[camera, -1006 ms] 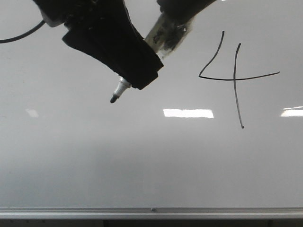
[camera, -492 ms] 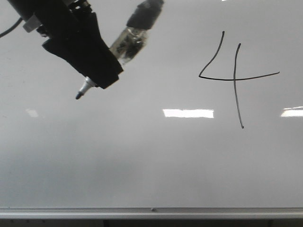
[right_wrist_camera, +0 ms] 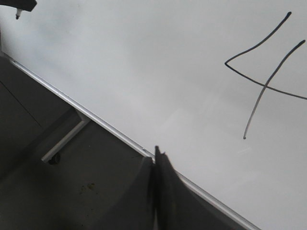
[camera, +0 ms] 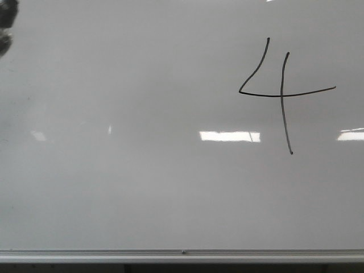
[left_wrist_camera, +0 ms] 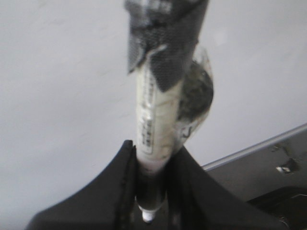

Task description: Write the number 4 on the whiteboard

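Now the number 4 point(camera: 281, 91) is being shown in thin black strokes at the upper right of the whiteboard point(camera: 142, 187), above a silver bottom rail point(camera: 182, 254). In the left wrist view, a marker point(left_wrist_camera: 152, 134) is being held between the fingers of the left tool point(left_wrist_camera: 151, 182). In the right wrist view, the right tool point(right_wrist_camera: 157, 191) is being kept pressed together, holding nothing, over the rail.

Ceiling-light glare on whiteboard point(camera: 170, 199)
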### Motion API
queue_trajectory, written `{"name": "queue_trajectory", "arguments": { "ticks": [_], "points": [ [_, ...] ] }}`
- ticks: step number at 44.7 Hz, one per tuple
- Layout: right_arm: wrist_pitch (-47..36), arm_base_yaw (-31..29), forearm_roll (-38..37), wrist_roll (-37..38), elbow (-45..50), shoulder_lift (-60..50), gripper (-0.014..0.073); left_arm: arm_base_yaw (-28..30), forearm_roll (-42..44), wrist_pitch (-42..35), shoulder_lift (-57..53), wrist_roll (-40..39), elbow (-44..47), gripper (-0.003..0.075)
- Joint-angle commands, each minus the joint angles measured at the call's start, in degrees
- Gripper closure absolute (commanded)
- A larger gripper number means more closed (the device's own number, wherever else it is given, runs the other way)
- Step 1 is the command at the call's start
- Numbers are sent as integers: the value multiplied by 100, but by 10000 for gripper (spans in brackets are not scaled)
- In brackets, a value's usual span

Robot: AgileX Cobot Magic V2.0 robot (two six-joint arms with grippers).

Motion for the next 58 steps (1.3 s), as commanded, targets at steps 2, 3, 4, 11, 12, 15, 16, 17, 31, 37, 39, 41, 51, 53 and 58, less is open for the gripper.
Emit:
{"name": "queue_trajectory", "arguments": {
  "ticks": [2, 3, 4, 11, 12, 15, 16, 17, 31, 37, 39, 41, 51, 53, 58],
  "points": [
    [-302, -42, 181, 6, -120, -57, 657, 340, 1147, -557, 21, -1309, -86, 741],
    [-302, -42, 181, 6, -120, -57, 657, 378, 1308, -721, 86, -1482, -86, 741],
    [-302, -42, 181, 6, -120, -57, 657, 404, 1361, -793, 127, -1592, -86, 741],
    [-260, -42, 182, 6, -120, -57, 657, 430, 1188, -1657, 599, -1758, -110, 741],
    [-253, -42, 182, 6, -120, -57, 657, 430, 1123, -1753, 680, -1758, -111, 741],
    [-228, -42, 182, 6, -120, -57, 657, 430, 1062, -1896, 942, -1758, -160, 741],
    [-228, -42, 182, 6, -120, -57, 657, 430, 1062, -1896, 1017, -1758, -196, 741],
    [-228, -42, 182, 6, -120, -57, 657, 430, 1062, -1883, 1086, -1758, -233, 741],
    [-237, -42, 182, 6, -120, -57, 657, 418, 768, -1039, 1833, -1758, -914, 741],
    [-245, -42, 182, 6, -120, -57, 657, 418, 496, -927, 1903, -1758, -1062, 739],
    [-251, -42, 182, 6, -120, -57, 657, 418, 455, -914, 1903, -1758, -1063, 728],
    [-251, -42, 182, 6, -120, -57, 657, 409, 438, -903, 1903, -1758, -1063, 700],
    [-251, -42, 182, 6, -120, -57, 657, 409, 438, -905, 1903, -1748, -1063, 317],
    [-251, -42, 182, 6, -120, -57, 657, 409, 438, -931, 1903, -1748, -1063, 253],
    [-251, -42, 182, 6, -120, -57, 657, 409, 438, -945, 1903, -1683, -1063, 216]
  ]
}}
